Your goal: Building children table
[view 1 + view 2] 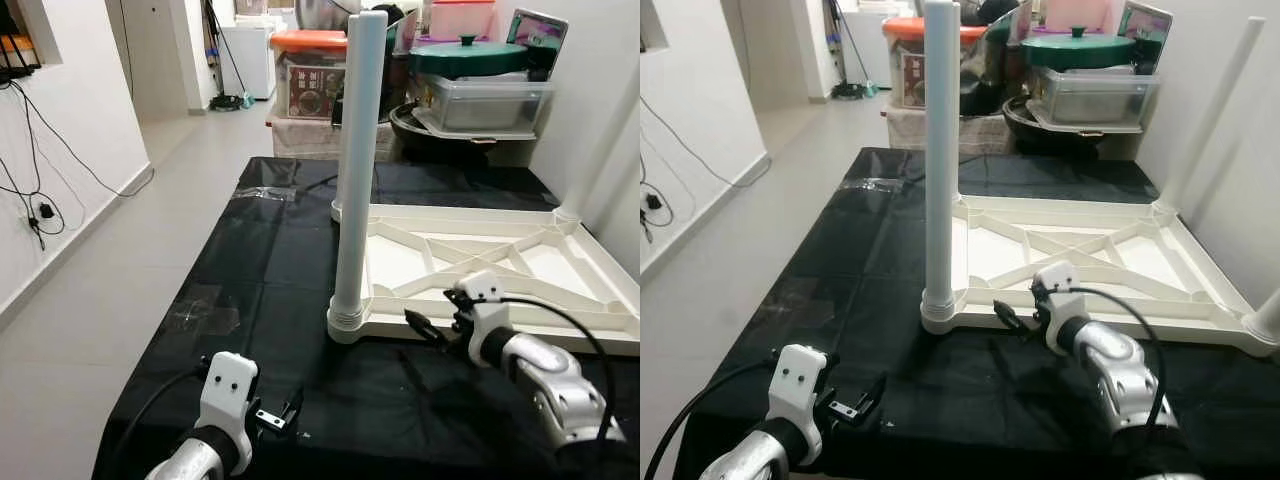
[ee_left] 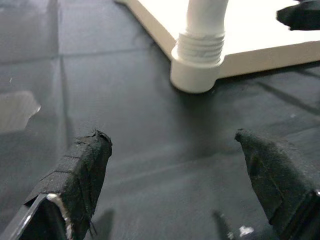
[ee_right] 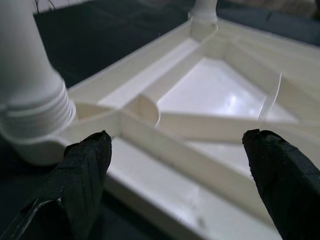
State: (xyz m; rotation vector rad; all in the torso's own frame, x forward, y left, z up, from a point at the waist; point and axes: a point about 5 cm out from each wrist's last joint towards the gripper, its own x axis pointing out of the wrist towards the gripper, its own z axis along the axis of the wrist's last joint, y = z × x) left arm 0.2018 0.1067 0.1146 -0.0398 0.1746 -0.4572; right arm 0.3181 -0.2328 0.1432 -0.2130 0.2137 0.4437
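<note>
A white children's table top (image 1: pixel 462 212) lies upside down on a black-covered surface (image 1: pixel 270 260). One white leg (image 1: pixel 355 180) stands upright in its near left corner socket (image 2: pixel 196 70). More legs rise at the far right corner (image 1: pixel 1215 110) and the near right corner (image 1: pixel 1270 315). My right gripper (image 1: pixel 428 327) is open, just right of the standing leg, at the top's near rim; its fingers (image 3: pixel 85 162) frame the ribbed underside (image 3: pixel 215 95). My left gripper (image 1: pixel 279 415) hangs open low over the cloth near the front edge, apart from the socket.
Storage boxes (image 1: pixel 310 70), a clear tub (image 1: pixel 480 100) and a green-lidded pot (image 1: pixel 468 55) crowd the far end. A white wall (image 1: pixel 610 130) runs close on the right. Open floor (image 1: pixel 120 290) lies left, with cables (image 1: pixel 40 215) on the wall. Tape patches (image 1: pixel 200 315) shine on the cloth.
</note>
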